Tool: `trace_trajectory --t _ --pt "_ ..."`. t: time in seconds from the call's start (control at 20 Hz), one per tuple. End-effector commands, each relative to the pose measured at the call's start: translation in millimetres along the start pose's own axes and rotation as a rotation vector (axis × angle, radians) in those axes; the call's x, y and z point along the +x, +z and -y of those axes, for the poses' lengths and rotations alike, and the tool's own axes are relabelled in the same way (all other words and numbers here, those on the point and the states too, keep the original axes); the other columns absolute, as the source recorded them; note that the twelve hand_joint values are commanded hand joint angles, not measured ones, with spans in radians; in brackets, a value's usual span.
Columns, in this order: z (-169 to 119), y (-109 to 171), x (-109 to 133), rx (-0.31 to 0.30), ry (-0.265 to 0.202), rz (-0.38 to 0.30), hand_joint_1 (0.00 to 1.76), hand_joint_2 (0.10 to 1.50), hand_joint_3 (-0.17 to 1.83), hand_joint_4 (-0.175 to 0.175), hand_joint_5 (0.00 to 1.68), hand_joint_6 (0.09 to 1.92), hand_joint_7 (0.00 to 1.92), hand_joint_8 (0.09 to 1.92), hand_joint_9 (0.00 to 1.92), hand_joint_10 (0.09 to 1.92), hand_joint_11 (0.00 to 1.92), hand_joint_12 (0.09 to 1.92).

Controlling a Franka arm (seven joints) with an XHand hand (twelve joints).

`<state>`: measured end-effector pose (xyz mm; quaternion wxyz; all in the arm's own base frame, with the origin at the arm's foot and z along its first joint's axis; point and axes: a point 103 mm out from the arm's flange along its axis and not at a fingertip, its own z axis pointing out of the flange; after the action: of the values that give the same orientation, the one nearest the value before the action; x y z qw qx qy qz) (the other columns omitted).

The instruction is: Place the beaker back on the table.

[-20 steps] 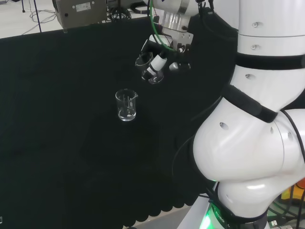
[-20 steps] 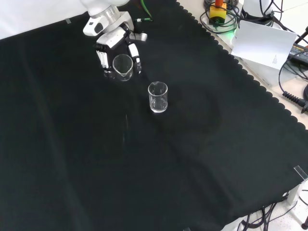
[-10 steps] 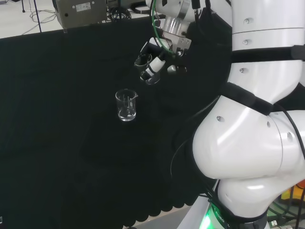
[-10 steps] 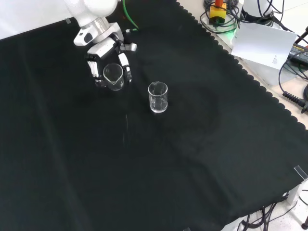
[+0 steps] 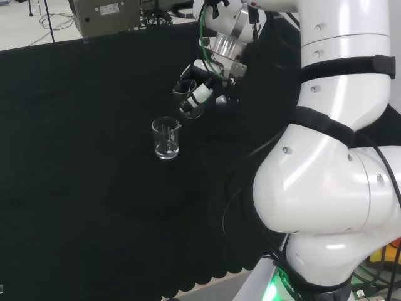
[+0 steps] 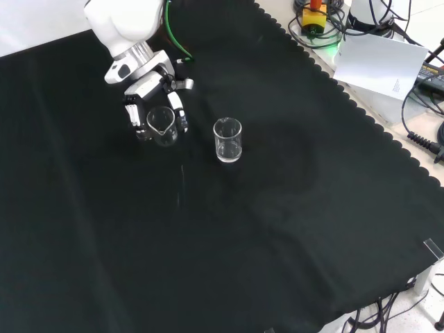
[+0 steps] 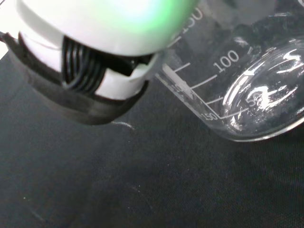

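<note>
Front view | robot hand fingers down | curled around beaker above cloth

My hand is white with black at the fingers; in the wrist view a blurred part of it glows green over white, above black ribbing. The beaker in it is clear glass, with white scale marks. A second beaker is clear too. The cloth is plain black with a scalloped edge. My arm is glossy white with black bands, and a green cable runs along the wrist.
</note>
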<state>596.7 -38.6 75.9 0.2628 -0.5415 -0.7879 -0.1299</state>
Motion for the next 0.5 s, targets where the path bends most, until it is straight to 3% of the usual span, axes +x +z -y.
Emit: trace_trajectory --t 0.05,0.2,0.5 --pt "-5.1 5.7 -3.0 -0.016 -0.002 -0.045 1.42 0.81 0.30 -0.175 1.26 0.56 1.21 0.80 1.53 0.09 1.38 0.59" --pt "-4.8 5.3 -5.8 -0.041 -0.004 -0.077 1.41 0.91 0.12 -0.175 1.25 0.55 1.17 0.83 1.50 0.09 1.35 0.63" --pt "-3.6 7.0 -11.9 -0.065 -0.001 -0.110 1.41 0.97 0.03 -0.175 1.22 0.60 1.13 0.88 1.49 0.09 1.33 0.66"
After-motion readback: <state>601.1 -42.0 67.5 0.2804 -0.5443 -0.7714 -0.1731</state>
